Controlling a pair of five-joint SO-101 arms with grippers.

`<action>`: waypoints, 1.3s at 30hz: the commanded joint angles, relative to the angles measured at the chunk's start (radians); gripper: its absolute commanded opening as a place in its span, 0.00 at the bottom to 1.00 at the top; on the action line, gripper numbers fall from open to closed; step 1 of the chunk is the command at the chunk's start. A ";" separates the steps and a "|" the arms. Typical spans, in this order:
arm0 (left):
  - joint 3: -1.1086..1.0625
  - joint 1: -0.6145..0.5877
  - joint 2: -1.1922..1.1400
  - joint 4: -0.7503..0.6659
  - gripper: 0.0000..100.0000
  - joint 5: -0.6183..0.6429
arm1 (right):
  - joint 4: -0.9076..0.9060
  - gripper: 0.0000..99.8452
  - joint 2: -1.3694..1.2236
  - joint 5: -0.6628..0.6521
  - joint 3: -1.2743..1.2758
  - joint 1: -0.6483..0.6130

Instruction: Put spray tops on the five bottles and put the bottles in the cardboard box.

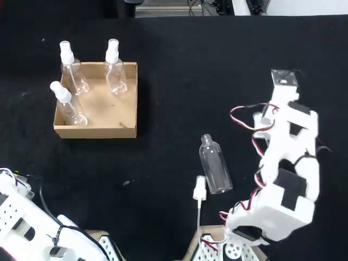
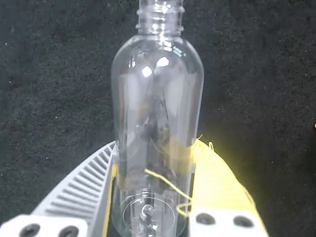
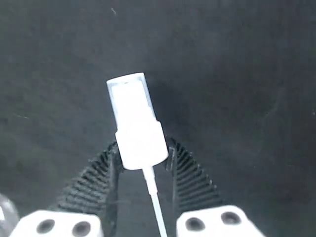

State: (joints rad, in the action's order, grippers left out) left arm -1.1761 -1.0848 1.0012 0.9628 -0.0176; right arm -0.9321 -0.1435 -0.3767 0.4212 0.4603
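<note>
My left gripper point(image 2: 155, 148) is shut on a clear uncapped bottle point(image 2: 157, 94), its white and yellow fingers clamped on the lower body and the open neck pointing away. Black fingers point(image 3: 187, 173) of my right gripper point(image 3: 141, 148) are shut on the collar of a white spray top point(image 3: 136, 123), whose thin tube runs back between them. In the high view another spray top point(image 1: 199, 189) lies just beside a second uncapped clear bottle point(image 1: 215, 163) lying on the black table. The cardboard box point(image 1: 117, 130) at the left holds three bottles with spray tops point(image 1: 113, 51).
The right arm's white body point(image 1: 285, 179) takes up the right side of the table, with red and white wires looping near it. The left arm point(image 1: 24, 223) sits at the front left corner. Black cloth covers the table between box and arms.
</note>
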 commanded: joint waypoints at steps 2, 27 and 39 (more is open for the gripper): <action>0.021 0.010 0.014 -0.017 0.03 0.006 | -0.112 0.17 -0.028 -0.055 -0.108 0.043; 0.015 0.038 0.014 -0.017 0.03 0.003 | -0.155 0.02 -0.185 -0.324 -0.249 -0.015; 0.033 0.160 0.017 -0.008 0.03 0.011 | -0.471 0.01 0.205 -0.132 -0.367 -0.146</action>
State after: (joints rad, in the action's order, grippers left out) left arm -1.1761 -0.9528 1.0012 0.9628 -0.0176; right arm -1.3203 -0.0913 -0.5900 0.1235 0.3928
